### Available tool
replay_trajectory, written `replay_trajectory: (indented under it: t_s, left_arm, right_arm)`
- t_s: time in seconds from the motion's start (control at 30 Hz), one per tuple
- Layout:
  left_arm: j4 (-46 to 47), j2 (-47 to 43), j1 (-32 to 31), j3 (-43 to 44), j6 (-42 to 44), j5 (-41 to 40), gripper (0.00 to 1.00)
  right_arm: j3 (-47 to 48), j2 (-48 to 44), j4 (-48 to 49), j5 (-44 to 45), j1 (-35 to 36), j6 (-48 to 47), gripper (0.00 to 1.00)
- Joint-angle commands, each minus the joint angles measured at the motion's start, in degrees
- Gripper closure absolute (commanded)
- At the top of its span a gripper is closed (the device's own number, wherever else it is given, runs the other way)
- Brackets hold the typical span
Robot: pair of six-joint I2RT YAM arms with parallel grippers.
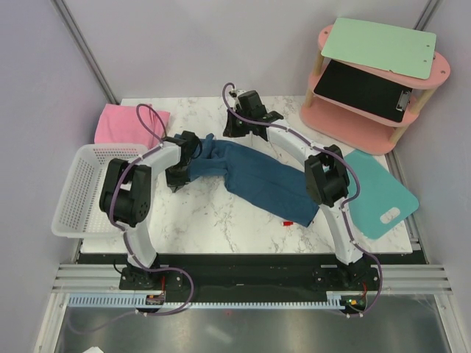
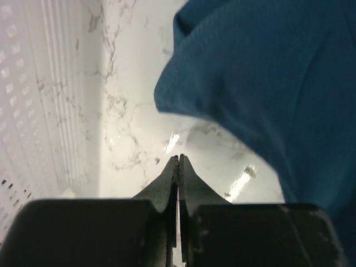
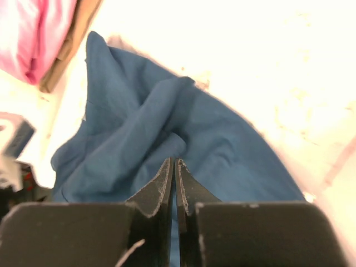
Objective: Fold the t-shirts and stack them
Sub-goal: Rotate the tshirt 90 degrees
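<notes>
Tabletop (image 1: 221,213), teal t-shirt (image 1: 257,180); mat (image 1: 379,195) overhead only

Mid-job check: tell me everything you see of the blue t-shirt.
The blue t-shirt is soft dark teal cloth, unfolded, bunched into a long diagonal strip on the marble table, rumpled at its far-left end, where a hemmed edge shows. The left gripper is shut empty just short of that hem. The right gripper is shut over the folds; it pinches no cloth.
</notes>
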Motion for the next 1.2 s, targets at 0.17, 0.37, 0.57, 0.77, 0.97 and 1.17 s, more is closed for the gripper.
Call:
replay_trajectory:
  t_s: [0.17, 0.37, 0.57, 0.77, 0.97, 1.17]
  left_arm:
    - [3.54, 10.72, 2.75, 8.75, -2.09, -3.23, 0.98]
    - [3.63, 14.52, 6.70, 14.81, -1.82, -3.59, 0.98]
    - [3.36, 19.62, 9.08, 24.21, 0.20, -4.90, 0.98]
    - [8.53, 11.73, 7.85, 22.05, 2.39, -3.24, 0.98]
    - [11.89, -3.22, 5.74, 14.13, 3.46, 1.33, 0.97]
    - [14.52, -14.12, 3.02, 8.15, 2.22, 10.20, 0.89]
  right_arm:
    - [2.63, 6.13, 12.81, -12.31, 0.14, 8.56, 0.90]
    - [3.86, 7.28, 16.50, -14.07, 0.31, 9.79, 0.89]
    - [6.94, 10.70, 17.82, -15.91, 0.58, 12.16, 0.88]
    - [8.69, 13.86, 17.91, -16.44, 1.72, 12.25, 0.87]
    - [13.79, 20.28, 13.44, -15.66, 2.95, 10.50, 0.87]
    - [13.18, 23.54, 9.92, -13.02, 3.04, 9.62, 0.89]
